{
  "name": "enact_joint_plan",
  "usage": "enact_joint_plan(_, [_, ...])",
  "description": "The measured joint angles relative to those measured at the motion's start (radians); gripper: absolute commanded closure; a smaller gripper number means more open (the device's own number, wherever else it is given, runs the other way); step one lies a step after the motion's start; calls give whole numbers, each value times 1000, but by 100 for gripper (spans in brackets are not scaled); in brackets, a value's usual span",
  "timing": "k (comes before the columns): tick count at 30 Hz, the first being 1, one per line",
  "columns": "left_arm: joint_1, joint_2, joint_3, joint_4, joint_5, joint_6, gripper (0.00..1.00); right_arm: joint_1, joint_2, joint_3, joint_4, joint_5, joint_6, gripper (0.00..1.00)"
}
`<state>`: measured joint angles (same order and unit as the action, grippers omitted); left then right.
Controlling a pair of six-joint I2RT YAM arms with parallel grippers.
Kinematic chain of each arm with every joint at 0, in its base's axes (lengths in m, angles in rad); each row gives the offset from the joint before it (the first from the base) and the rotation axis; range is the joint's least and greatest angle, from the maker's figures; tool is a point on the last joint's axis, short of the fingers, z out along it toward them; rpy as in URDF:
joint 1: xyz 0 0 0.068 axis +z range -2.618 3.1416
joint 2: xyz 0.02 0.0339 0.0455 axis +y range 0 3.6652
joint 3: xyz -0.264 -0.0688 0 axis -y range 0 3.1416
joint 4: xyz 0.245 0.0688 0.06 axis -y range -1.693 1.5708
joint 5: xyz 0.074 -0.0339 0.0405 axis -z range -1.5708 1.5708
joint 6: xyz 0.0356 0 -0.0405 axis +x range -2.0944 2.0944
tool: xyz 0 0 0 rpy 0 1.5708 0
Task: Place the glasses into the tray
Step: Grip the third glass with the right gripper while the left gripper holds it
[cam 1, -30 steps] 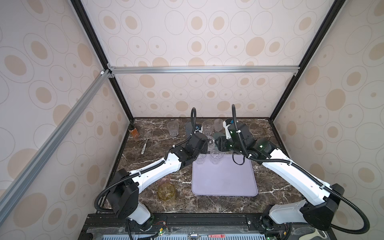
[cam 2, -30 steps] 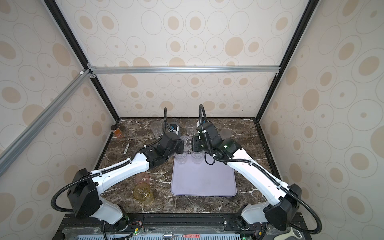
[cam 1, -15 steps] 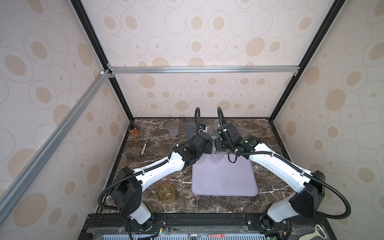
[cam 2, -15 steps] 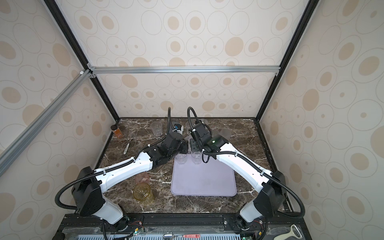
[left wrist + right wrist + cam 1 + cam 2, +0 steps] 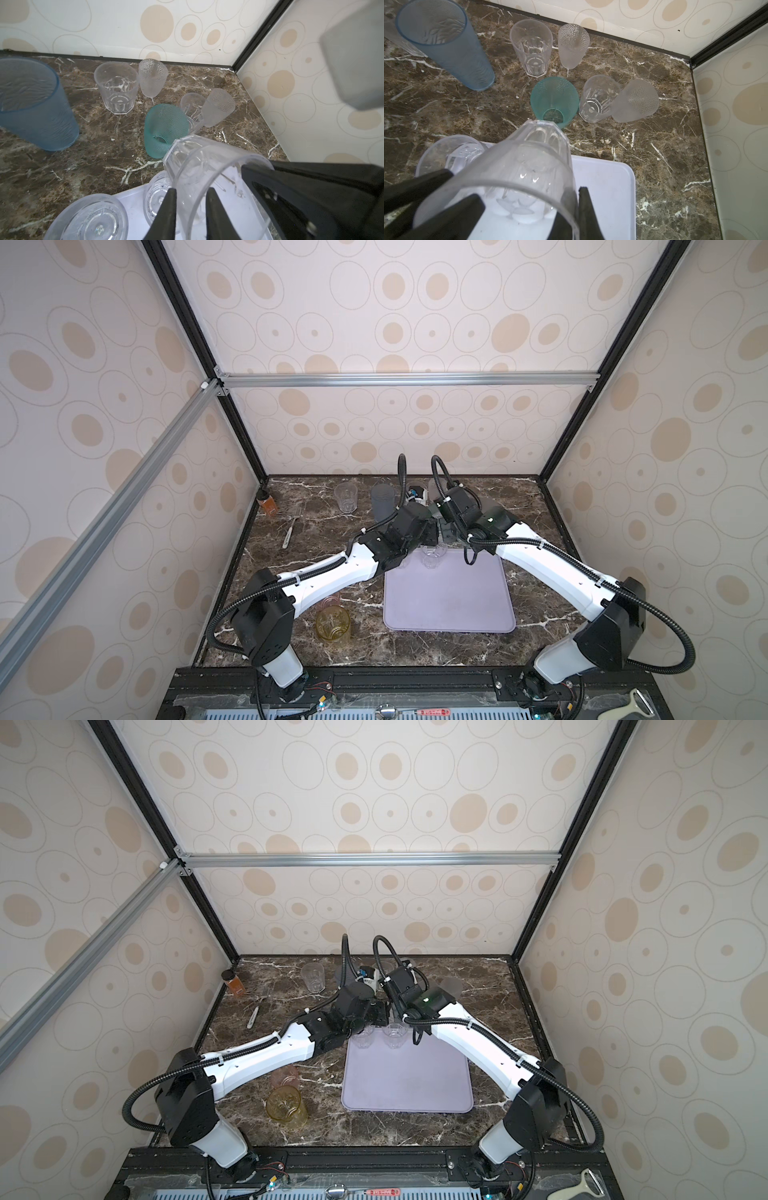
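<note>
- The held glass (image 5: 207, 166) (image 5: 529, 166), clear and faceted, hangs tilted over the far edge of the tray (image 5: 449, 605) (image 5: 407, 1085), mouth toward the arms, base toward the far wall.
- The right gripper (image 5: 575, 199) is pinched tight on the rim wall, one finger inside and one outside.
- The left gripper (image 5: 191, 191) straddles the other side of the rim. Its fingers stand a little apart with the thin wall between them; whether they press it cannot be told.
- Both top views hide this glass under the two wrists, which meet mid-table; only the wrist views show the grips.
- Two clear glasses (image 5: 363, 1038) (image 5: 394, 1036) stand upright on the tray's far edge, just below the held one.
- The wrist views show a far-right cluster on the table (image 5: 519, 510) that the arms mostly cover from above:
  - a teal glass (image 5: 554, 99) just beyond the tray
  - two frosted glasses (image 5: 573, 45) (image 5: 633, 101)
  - two more clear ones (image 5: 532, 45) (image 5: 598, 99)
  - a tall blue glass (image 5: 446, 45) to their left
- The top views show these:
  - a far clear glass (image 5: 345, 497) left of the blue one
  - an amber glass (image 5: 332, 624) near-left of the tray, with a pink glass (image 5: 284, 1075) just beyond it, partly under the left arm
  - a bottle (image 5: 266, 504) in the far-left corner
  - a metal utensil (image 5: 291, 531) near the bottle
- A red label (image 5: 432, 712) on the near rail is too small to read.
</note>
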<state>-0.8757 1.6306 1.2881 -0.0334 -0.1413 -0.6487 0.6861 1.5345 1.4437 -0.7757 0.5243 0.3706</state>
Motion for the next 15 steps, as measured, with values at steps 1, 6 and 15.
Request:
enact_joint_plan(1, [-2, -3, -1, 12, 7, 0, 62, -9, -2, 0, -3, -6, -2, 100])
enact_joint_plan(6, [-12, -43, -19, 69, 19, 26, 53, -86, -29, -2, -18, -56, -2, 100])
enact_joint_plan(15, [-13, -147, -150, 169, -95, 228, 44, -329, -89, -36, -124, -274, -5, 100])
